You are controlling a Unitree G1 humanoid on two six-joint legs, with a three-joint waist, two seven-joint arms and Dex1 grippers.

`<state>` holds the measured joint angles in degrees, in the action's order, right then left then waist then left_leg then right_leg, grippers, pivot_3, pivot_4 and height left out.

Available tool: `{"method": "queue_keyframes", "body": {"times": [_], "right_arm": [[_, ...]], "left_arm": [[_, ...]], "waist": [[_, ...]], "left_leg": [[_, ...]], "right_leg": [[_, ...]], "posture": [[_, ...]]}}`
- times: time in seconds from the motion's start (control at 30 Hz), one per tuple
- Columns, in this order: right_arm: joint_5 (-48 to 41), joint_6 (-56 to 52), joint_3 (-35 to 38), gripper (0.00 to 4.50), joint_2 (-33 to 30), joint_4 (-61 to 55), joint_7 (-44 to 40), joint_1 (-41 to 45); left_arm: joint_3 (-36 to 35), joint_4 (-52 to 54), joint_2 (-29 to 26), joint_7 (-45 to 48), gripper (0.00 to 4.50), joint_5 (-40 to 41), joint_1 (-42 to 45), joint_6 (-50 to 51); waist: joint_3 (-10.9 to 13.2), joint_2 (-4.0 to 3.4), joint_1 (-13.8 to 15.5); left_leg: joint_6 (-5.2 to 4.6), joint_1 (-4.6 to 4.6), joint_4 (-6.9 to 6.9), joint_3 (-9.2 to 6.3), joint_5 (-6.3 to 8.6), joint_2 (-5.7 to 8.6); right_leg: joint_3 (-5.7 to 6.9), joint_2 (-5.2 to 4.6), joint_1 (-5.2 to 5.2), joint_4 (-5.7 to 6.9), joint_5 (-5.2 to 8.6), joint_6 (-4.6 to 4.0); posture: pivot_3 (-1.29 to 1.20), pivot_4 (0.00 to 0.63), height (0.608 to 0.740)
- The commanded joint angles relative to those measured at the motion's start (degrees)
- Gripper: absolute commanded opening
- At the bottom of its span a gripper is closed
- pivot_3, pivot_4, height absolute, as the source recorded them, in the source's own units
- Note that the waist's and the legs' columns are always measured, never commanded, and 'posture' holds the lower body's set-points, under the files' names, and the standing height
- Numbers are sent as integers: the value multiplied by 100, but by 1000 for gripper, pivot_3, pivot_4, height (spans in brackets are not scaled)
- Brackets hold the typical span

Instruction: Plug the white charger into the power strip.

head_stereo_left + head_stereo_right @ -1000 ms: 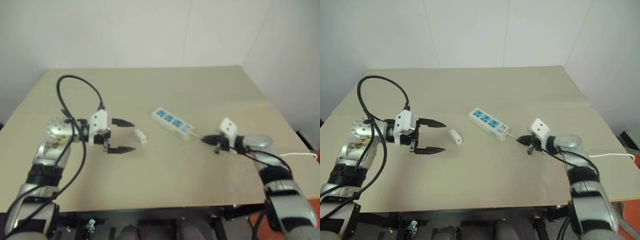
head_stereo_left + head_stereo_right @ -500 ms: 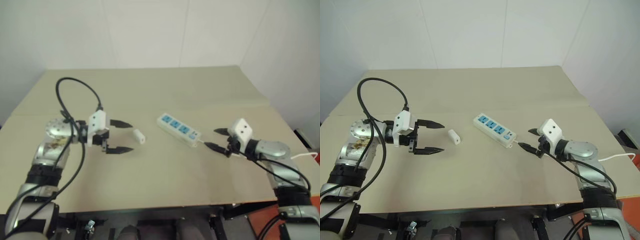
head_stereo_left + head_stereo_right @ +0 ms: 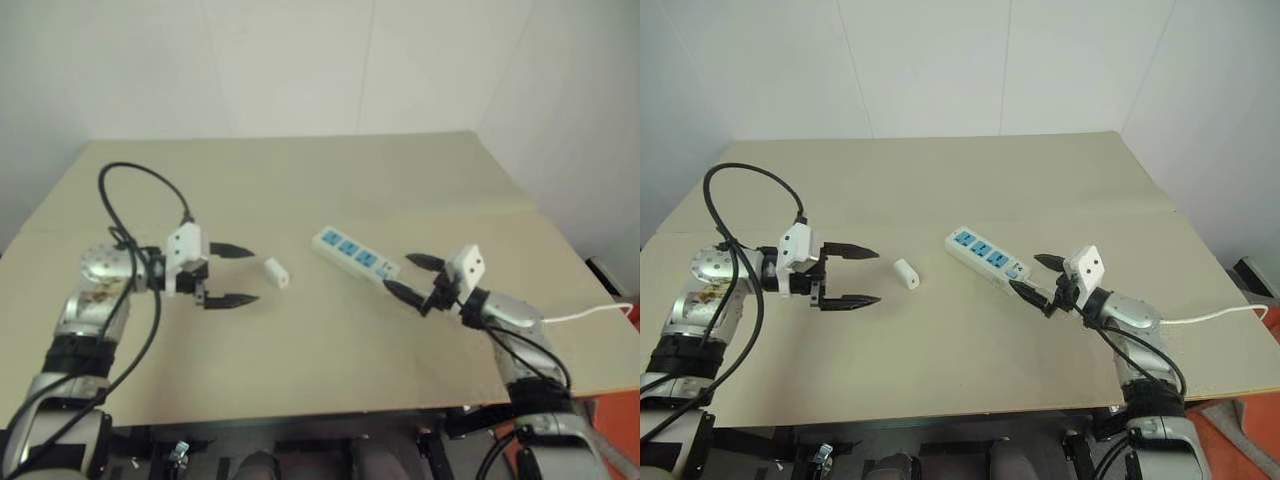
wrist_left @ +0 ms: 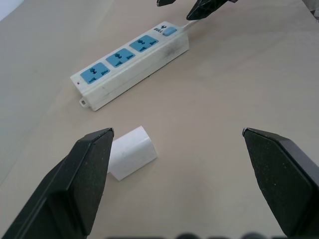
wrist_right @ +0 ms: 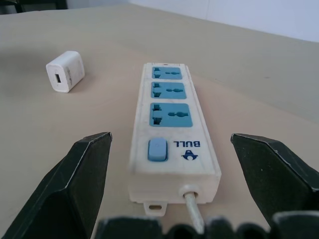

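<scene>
Right now I have both arms hovering over the tan table (image 3: 970, 190), and nothing is in hand yet. My left gripper (image 3: 850, 276) has its black fingers spread wide and aimed across at the white charger (image 3: 905, 273), which lies on its side just beyond the fingertips, apart from them. In the left wrist view the charger (image 4: 130, 158) sits close to one finger (image 4: 82, 174), well off the middle of the gap, so I judge the pickup would go badly from here: closing now would shut on empty air, above and short of the block.

My right gripper (image 3: 1032, 276) is also spread wide, facing the switch end of the power strip (image 3: 988, 259), with the cord leaving that end between the fingers. The right wrist view shows the strip (image 5: 172, 134) running away from me, three blue sockets up, the charger (image 5: 66, 71) off to one side of its far end.

To do this step well, I'd shift the left hand so the charger centres between the fingers, then lower and close across its flat sides. I can't tell from here which way the prongs point, so I'd check that before lifting. The right hand should brace the strip by its sides so it doesn't slide when the plug is pressed.
</scene>
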<state>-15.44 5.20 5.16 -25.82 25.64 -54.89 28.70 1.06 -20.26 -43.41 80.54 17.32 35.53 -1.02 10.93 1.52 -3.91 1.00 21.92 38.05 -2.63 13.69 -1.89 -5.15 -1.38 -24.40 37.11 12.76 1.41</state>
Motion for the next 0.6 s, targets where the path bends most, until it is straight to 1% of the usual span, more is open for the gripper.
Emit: {"method": "queue_keyframes", "body": {"times": [0.03, 0.2, 0.3, 0.6], "right_arm": [[108, 600, -25, 4482, 50, 620, -150, 384], [216, 961, -90, 4482, 46, 1459, -400, 776], [208, 1052, -130, 4482, 28, 1713, -646, 878], [261, 1197, -98, 4482, 154, 2324, -647, 1179]], "left_arm": [[-164, 21, -92, -89, 4500, -1, -39, -41], [-207, 135, -179, -101, 4500, 20, -205, -53], [-239, 233, -251, -127, 4500, 37, -297, -36], [-275, 463, -297, -236, 4500, 60, -480, 58]], "waist": [[0, 0, -4], [0, -1, -9], [0, -1, -10], [0, -1, -13]], "left_leg": [[0, 0, 0, 0, 0, 0], [0, 1, 0, 1, 0, 0], [0, -2, 0, 0, 0, -1], [0, -3, 0, 0, 0, 0]], "right_leg": [[1, 0, 0, 0, 0, 0], [-1, -2, 0, -1, -1, -1], [-1, 0, 0, 2, -1, -2], [-1, -2, 0, 3, -1, -2]], "posture": [[0, 150, 740], [0, 150, 740], [0, 150, 740], [0, 150, 740]]}}
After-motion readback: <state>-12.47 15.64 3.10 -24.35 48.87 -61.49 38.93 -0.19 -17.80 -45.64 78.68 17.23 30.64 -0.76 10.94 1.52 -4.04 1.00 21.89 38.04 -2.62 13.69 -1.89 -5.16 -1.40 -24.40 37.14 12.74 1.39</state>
